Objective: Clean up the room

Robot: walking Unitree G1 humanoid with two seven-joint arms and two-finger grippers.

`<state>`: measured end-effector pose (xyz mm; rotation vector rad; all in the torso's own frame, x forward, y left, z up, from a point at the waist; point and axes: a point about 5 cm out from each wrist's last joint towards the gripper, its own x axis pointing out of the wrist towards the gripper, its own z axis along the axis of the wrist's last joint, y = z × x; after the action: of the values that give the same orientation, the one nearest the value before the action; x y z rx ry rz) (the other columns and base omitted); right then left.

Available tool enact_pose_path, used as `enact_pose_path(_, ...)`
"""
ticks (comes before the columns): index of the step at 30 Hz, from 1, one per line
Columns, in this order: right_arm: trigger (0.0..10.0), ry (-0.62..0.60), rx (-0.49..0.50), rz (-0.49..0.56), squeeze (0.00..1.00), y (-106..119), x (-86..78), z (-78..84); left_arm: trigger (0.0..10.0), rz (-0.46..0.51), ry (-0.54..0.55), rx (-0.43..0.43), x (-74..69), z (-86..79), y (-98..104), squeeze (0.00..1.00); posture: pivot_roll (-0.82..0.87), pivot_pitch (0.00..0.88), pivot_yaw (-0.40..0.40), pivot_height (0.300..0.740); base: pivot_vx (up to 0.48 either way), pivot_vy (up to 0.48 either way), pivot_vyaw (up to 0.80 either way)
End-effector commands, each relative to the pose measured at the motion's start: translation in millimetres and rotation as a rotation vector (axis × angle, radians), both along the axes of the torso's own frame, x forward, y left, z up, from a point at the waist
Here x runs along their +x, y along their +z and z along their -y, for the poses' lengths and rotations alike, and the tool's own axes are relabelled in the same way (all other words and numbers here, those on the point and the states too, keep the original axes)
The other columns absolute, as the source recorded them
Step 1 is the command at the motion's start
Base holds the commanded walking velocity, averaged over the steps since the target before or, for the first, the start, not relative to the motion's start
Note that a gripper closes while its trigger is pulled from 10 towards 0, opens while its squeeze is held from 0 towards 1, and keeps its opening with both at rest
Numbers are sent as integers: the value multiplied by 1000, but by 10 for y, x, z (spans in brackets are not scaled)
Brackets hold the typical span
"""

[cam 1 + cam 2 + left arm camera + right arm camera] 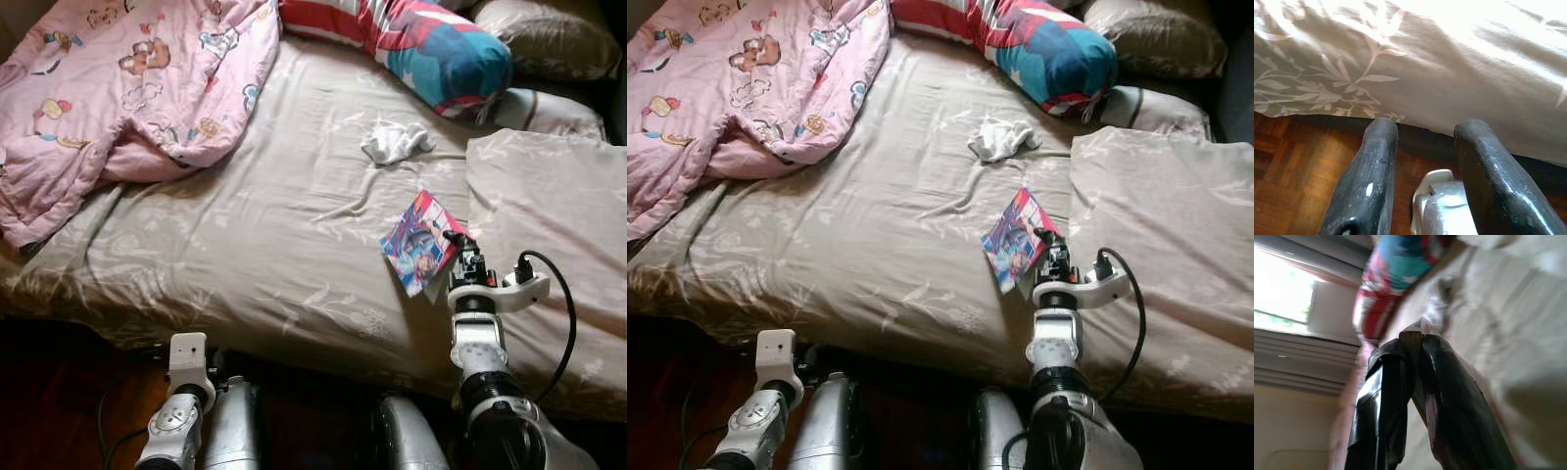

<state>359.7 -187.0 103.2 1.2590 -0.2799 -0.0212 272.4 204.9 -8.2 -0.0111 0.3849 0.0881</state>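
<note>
Gripping the near edge of one thin, colourful cartoon-printed booklet (pixel 421 241), the right pincer (pixel 458 242) reaches over the bed (pixel 245 255), which is covered by a beige leaf-patterned sheet. In the right wrist view its two black fingers (pixel 1449 401) are pressed together on the booklet's edge (pixel 1413 340). The booklet is held above the sheet toward the robot's right, just beside a folded beige blanket (pixel 549 225) of the same pattern.

One small crumpled white cloth (pixel 395 142) lies farther up the bed, apart from the booklet. One pink quilt printed with cartoon bears (pixel 127 88) is bunched at the far left of the mattress. One long bolster in red, white and blue (pixel 411 39) lies across the head of the bed, with two brownish pillows (pixel 549 39) beside it at the far right.

The left pincer (pixel 1422 132) hangs low by the bed's near edge over dark wooden parquet floor (pixel 1288 166), its two fingers spread apart and holding nothing.
</note>
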Motion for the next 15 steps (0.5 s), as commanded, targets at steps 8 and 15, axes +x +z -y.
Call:
enact_pose_path(8,10000,-21,130,-6,0,-13,37,29,10000,-34,-16,29,-112,-50,-81,0,26,260,18,621,0,0,0)
enact_pose_path(15,10000,-145,-20,-454,0,-579,-277,190,10000,-36,-11,40,-152,-96,-95,0,65,286,23,621,0,0,0)
